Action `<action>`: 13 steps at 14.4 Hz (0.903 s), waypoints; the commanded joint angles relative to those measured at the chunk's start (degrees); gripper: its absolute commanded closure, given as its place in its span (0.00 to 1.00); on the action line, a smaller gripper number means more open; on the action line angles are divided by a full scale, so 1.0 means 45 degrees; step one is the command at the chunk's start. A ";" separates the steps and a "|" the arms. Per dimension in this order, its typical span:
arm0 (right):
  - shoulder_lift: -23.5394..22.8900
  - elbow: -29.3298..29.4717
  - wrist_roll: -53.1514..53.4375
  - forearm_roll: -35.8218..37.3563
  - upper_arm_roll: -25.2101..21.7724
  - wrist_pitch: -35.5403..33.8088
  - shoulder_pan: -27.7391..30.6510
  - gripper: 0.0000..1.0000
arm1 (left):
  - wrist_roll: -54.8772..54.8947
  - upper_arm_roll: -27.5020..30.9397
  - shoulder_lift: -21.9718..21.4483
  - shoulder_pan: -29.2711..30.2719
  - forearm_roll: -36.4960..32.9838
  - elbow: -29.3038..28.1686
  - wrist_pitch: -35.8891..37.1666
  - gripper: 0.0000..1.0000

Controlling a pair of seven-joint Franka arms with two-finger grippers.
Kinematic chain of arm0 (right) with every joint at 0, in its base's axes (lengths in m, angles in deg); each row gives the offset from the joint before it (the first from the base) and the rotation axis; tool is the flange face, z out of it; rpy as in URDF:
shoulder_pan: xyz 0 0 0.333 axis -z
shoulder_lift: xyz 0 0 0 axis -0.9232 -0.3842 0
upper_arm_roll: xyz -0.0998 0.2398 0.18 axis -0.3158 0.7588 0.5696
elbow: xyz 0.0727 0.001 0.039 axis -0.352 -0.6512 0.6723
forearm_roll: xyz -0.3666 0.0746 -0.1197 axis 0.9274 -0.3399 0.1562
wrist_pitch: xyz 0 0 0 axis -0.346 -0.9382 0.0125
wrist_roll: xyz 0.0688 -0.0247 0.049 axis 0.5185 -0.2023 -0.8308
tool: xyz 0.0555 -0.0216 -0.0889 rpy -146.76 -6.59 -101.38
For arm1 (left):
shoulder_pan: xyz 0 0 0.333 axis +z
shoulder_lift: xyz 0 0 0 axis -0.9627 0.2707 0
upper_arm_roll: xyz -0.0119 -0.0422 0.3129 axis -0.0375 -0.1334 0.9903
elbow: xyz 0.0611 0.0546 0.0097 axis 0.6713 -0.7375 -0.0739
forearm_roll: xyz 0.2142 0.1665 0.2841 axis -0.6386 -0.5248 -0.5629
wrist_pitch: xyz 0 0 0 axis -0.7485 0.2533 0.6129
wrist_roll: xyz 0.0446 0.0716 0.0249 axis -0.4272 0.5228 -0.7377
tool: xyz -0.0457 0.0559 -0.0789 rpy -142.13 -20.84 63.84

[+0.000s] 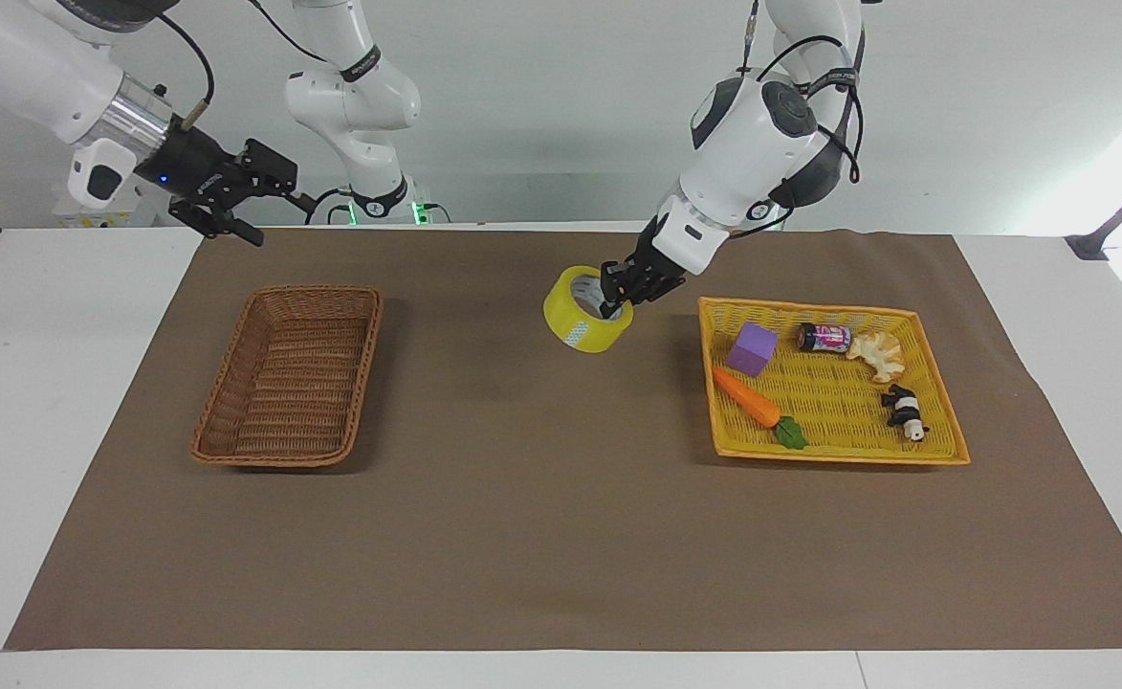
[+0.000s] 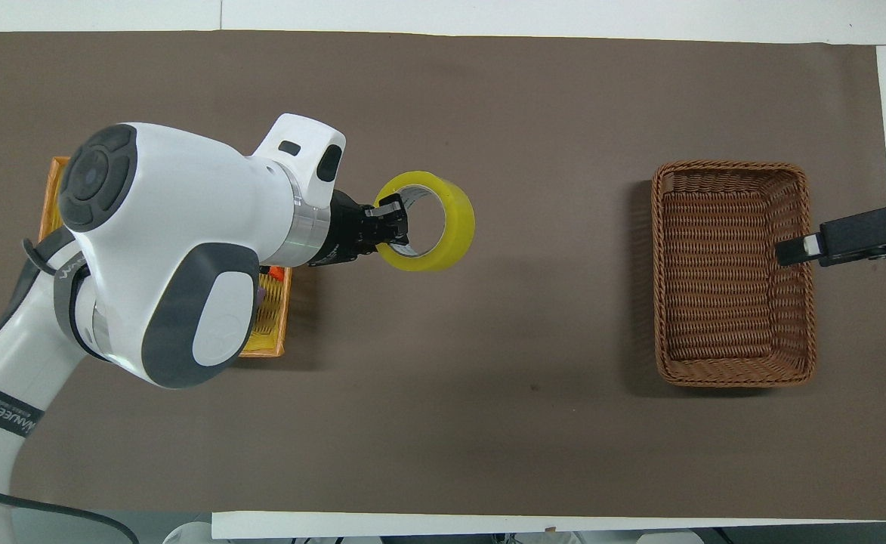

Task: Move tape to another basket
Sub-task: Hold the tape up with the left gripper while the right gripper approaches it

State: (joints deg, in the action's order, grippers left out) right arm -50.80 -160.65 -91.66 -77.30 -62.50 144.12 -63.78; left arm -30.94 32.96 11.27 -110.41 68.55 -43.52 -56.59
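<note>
The yellow tape [image 1: 580, 330] hangs tilted from my left gripper [image 1: 615, 294], which is shut on its rim, one finger inside the white core. It is held above the brown mat, just off the yellow-orange basket [image 1: 838, 457] on the side toward the brown wicker basket [image 1: 285, 457]. In the overhead view the tape [image 2: 454, 227] and left gripper [image 2: 393, 227] are well short of the brown basket [image 2: 733, 170]. My right gripper [image 1: 266, 206] is raised and open, and in the overhead view it [image 2: 790, 249] hangs over the brown basket's outer rim.
The yellow-orange basket holds a purple cube [image 1: 751, 348], a toy carrot [image 1: 750, 398], a small jar [image 1: 825, 337], a pastry [image 1: 878, 354] and a toy panda [image 1: 905, 412]. The brown basket has nothing in it. The left arm's body hides most of the yellow-orange basket [image 2: 276, 332] from overhead.
</note>
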 commanded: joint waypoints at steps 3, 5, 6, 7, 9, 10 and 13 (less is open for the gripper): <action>0.0705 -0.2518 -0.0683 -0.2402 0.0090 0.1009 -0.0393 0.00 | -0.0218 0.0111 0.0107 -0.0217 0.0200 0.0332 -0.0022 1.00; 0.0471 -0.2660 -0.1648 -0.3284 0.0090 0.1771 -0.0861 0.00 | -0.0237 0.0111 0.0049 -0.0217 0.0200 0.0332 -0.0002 1.00; 0.0393 -0.2699 -0.1492 -0.3636 0.0090 0.1850 -0.1096 0.00 | -0.0237 0.0111 0.0029 -0.0217 0.0200 0.0332 -0.0002 1.00; 0.0296 -0.2718 -0.1471 -0.3929 0.0090 0.1967 -0.1330 0.00 | -0.0237 0.0111 0.0009 -0.0217 0.0200 0.0332 -0.0002 1.00; 0.0275 -0.2951 -0.1393 -0.4049 0.0090 0.2900 -0.2226 0.00 | -0.0237 0.0111 0.0009 -0.0198 0.0200 0.0312 0.0036 1.00; 0.0275 -0.3088 -0.1161 -0.4224 0.0110 0.3389 -0.2618 0.00 | -0.0218 0.0131 -0.0010 -0.0198 0.0200 0.0293 0.0037 1.00; 0.0197 -0.3285 -0.0089 -0.4733 0.0110 0.5088 -0.3809 0.00 | -0.0256 0.0111 -0.0030 -0.0198 0.0200 0.0273 0.0076 1.00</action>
State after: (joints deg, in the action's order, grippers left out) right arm -50.29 -174.12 -94.71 -96.97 -61.92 163.14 -78.54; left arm -31.20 32.98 11.27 -110.70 68.60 -43.13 -56.58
